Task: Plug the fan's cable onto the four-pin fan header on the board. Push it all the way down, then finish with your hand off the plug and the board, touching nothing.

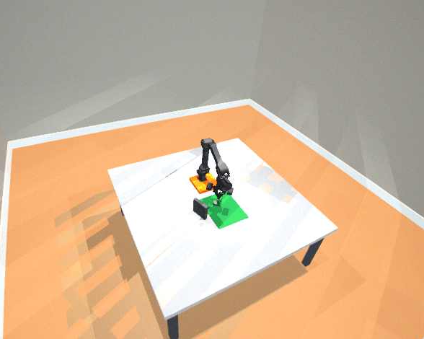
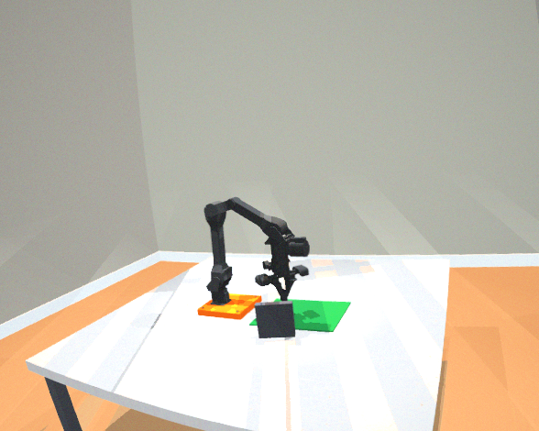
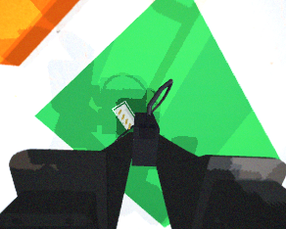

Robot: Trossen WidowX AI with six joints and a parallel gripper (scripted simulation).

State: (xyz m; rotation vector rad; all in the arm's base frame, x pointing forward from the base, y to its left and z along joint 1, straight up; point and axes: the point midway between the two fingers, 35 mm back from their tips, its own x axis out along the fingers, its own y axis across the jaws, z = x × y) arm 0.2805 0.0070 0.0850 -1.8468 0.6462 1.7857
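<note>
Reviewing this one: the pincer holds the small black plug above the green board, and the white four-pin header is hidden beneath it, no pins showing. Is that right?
Not quite: the white rectangular four-pin header isn't hidden; the wrist view shows its gold pins beside the small black plug. The rest stands.

A bright green board and a yellow and orange plate

The flat bright green board [image 1: 232, 215] [image 2: 327, 317] [image 3: 196, 127] has darker green patches. In the wrist view's upper left, the flat orange plate [image 1: 197, 185] [image 2: 227, 311] [image 3: 34, 26] has yellow patches. Near that view's middle, the small white header [image 3: 122, 112] has gold dots in a row, beside the black plug [image 3: 145, 147].
</note>
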